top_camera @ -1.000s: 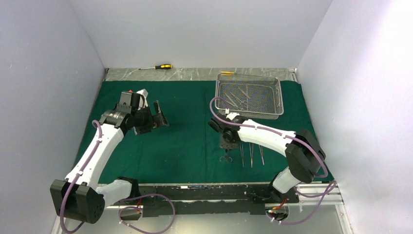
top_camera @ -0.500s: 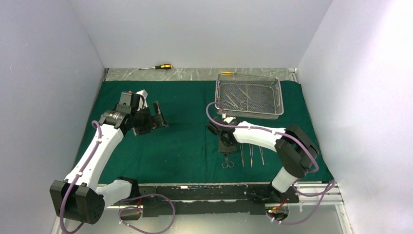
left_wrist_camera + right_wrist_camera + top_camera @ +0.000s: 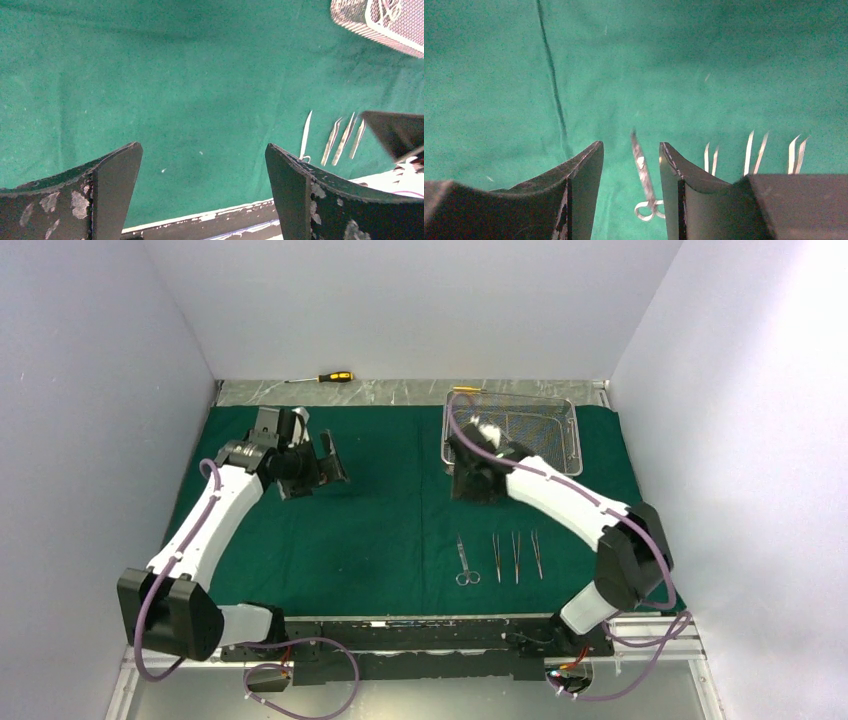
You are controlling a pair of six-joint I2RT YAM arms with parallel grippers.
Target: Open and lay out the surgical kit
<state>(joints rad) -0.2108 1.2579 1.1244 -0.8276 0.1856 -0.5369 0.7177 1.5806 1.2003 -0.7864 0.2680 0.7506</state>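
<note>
On the dark green cloth drape [image 3: 380,520], a ring-handled steel instrument [image 3: 464,562] and three slim steel tweezers [image 3: 516,556] are laid in a row at the near edge. More instruments are seen in the rectangular silver wire-mesh tray [image 3: 545,472] at the far right. The right claw [image 3: 472,483] is held spread and empty by the tray's near left corner. The left claw [image 3: 326,466] is spread wide, empty, well apart. The rim could be clipped and the tray shoved, or crossed instruments lifted together. The tray's contents are shown only from above; in the right wrist view only the row is seen.
</note>
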